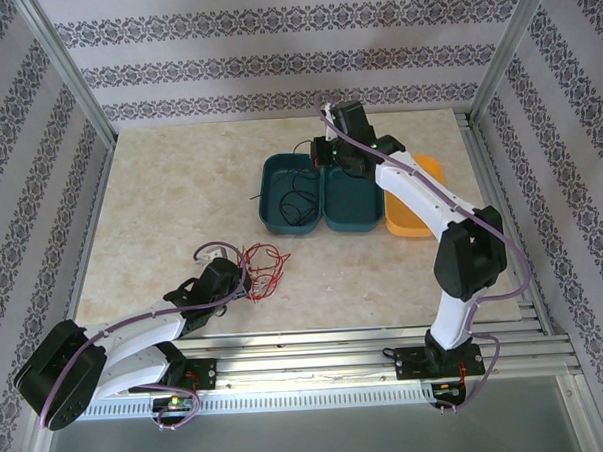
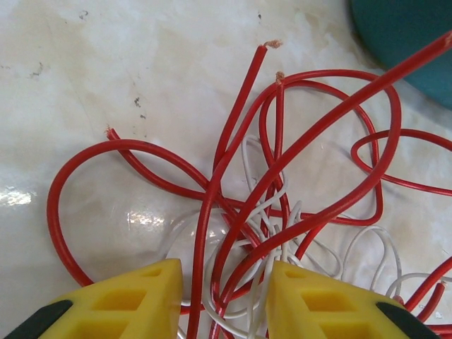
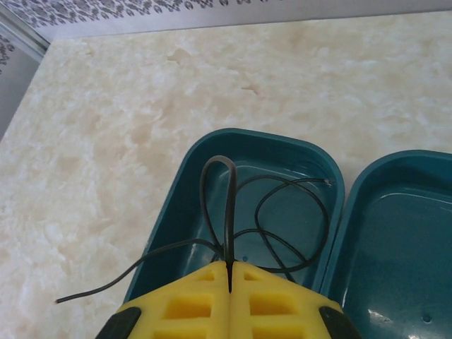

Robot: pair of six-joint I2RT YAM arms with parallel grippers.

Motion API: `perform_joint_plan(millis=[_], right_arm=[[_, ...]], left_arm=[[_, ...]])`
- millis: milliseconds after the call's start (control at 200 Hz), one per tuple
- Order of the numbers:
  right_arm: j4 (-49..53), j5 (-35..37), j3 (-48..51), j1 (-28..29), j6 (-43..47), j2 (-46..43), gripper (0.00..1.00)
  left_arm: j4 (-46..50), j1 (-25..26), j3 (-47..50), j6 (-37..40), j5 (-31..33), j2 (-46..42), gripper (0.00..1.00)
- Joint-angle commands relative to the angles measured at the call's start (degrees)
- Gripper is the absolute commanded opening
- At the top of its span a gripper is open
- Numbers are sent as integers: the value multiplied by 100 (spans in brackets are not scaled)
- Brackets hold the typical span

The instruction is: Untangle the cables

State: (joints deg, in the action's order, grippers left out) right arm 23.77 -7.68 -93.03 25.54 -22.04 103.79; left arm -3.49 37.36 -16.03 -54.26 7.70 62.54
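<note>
A tangle of red and white cables [image 1: 263, 268] lies on the table near the front left. My left gripper [image 1: 246, 280] is low over it. In the left wrist view its yellow fingers [image 2: 148, 300] stand apart and straddle several loose red and white strands of the tangle [image 2: 261, 219], pressing on none of them. My right gripper [image 1: 324, 157] hangs over the left teal tray [image 1: 279, 177]. The right gripper [image 3: 229, 272] is shut on a black cable [image 3: 229, 212]. That cable loops inside the tray [image 3: 183, 183], and one end trails over the rim onto the table.
A second teal tray [image 1: 350, 199] adjoins the first on its right, and an orange tray [image 1: 406, 221] sits beyond it under the right arm. Patterned walls and metal posts close in the marble tabletop. The metal rail runs along the front edge.
</note>
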Motion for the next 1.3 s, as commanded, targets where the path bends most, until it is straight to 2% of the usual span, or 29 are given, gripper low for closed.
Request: perform_joint_plan(millis=[0,145,440,745,1014,1294], right_arm=[[98,196,-173,-36,228,249,0],[363,416,-343,-83,544,420,0],[830,275,-719,-100,1342,883,0],[1016,362,-964,118,1563,1415,0],[1449,694,-1622,437,1875,2130,0],[1806,766,-2241,451,1788,2813,0]], left_arm=[[-38,-89,-99,55,-46,98,35],[-78,-89,-103,56,-89,158,35],[-46,-98,-92,38,-93,127,35],[27,-94,-93,38,-85,44,35],[46,-106,-36,16,-85,-21,35],[41,-107,-18,12,-76,-41,35]])
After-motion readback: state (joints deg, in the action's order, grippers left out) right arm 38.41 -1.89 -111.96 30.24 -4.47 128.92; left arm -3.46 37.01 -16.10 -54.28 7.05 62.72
